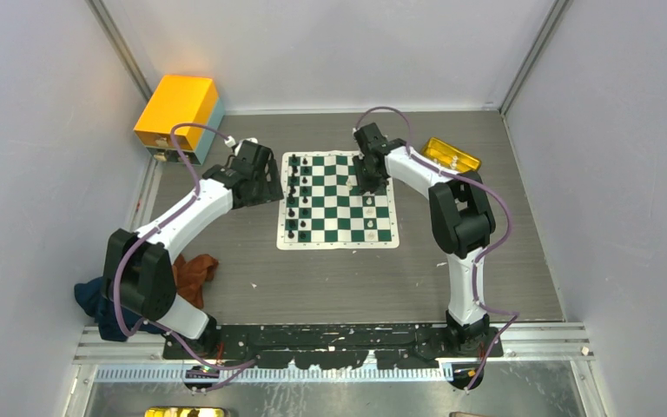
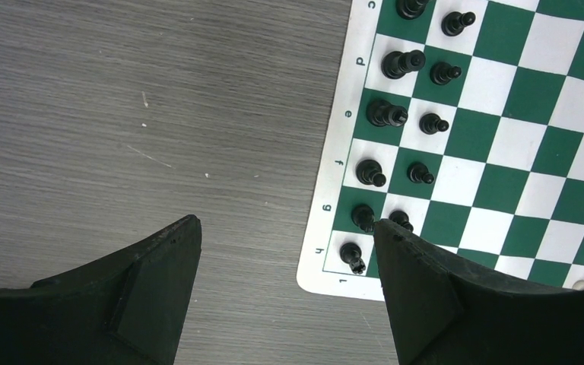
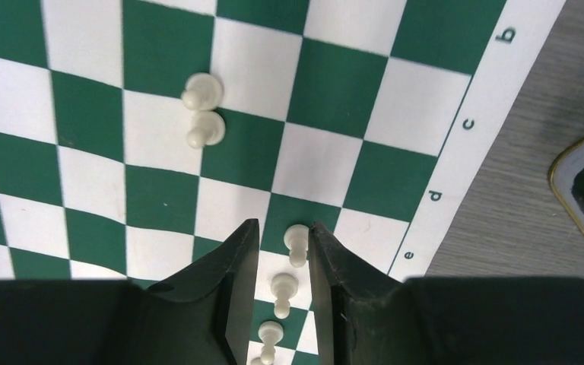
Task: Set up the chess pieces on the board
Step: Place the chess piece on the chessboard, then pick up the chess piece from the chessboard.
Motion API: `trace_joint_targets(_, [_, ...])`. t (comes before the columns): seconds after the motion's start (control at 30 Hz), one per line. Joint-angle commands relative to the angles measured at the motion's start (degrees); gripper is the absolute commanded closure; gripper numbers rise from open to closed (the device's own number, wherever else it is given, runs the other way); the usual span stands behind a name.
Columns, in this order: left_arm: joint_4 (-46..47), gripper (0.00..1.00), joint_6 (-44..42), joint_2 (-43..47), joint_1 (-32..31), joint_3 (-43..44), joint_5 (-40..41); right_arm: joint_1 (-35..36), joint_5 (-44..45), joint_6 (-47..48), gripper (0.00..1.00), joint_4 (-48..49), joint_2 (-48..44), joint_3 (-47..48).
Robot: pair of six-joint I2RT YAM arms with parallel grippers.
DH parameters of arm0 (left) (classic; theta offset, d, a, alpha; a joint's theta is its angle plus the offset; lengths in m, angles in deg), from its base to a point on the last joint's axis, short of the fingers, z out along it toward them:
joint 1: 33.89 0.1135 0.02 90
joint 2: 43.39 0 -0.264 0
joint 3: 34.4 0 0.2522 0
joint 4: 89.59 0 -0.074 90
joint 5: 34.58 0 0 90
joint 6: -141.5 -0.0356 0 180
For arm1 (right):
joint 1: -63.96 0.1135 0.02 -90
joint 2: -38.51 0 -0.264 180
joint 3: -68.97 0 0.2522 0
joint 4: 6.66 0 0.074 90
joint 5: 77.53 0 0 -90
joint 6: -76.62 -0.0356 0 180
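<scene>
The green and white board (image 1: 339,201) lies mid-table. Black chess pieces (image 1: 293,195) stand in two columns along its left side, also seen in the left wrist view (image 2: 395,65). My left gripper (image 1: 260,174) hovers over bare table just left of the board, jaws wide open (image 2: 287,220) and empty. My right gripper (image 1: 370,182) hovers over the board's right half, jaws a little apart (image 3: 284,225). A row of white pawns (image 3: 296,242) stands on the board below the gap, the top one close to the right finger. Two more white pawns (image 3: 202,110) stand further in.
A translucent yellow tray (image 1: 452,155) lies right of the board; its rim shows in the right wrist view (image 3: 578,190). An orange-yellow box (image 1: 178,113) sits at the back left. A brown cloth (image 1: 193,274) and a blue cloth (image 1: 95,300) lie near the left arm's base.
</scene>
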Motion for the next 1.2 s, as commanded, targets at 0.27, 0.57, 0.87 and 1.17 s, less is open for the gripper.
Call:
trace_joint_targets(0.27, [1.9, 0.16, 0.0, -0.1, 0.2, 2.1, 0.7, 0.1, -6.0, 2.5, 0.63, 0.4, 1.8, 9.4])
trace_joint_targets(0.57, [2.0, 0.16, -0.1, -0.2, 0.2, 2.2, 0.8, 0.5, -6.8, 2.9, 0.63, -0.2, 5.1, 13.4])
trace_joint_targets(0.87, [2.0, 0.16, -0.1, -0.5, 0.3, 2.2, 0.9, 0.9, -7.2, 3.1, 0.63, -0.5, 7.1, 14.9])
trace_joint_targets(1.17, [2.2, 0.16, -0.2, -0.7, 0.8, 2.2, 0.5, 1.4, -7.3, 3.6, 0.63, -1.4, 8.9, 16.4])
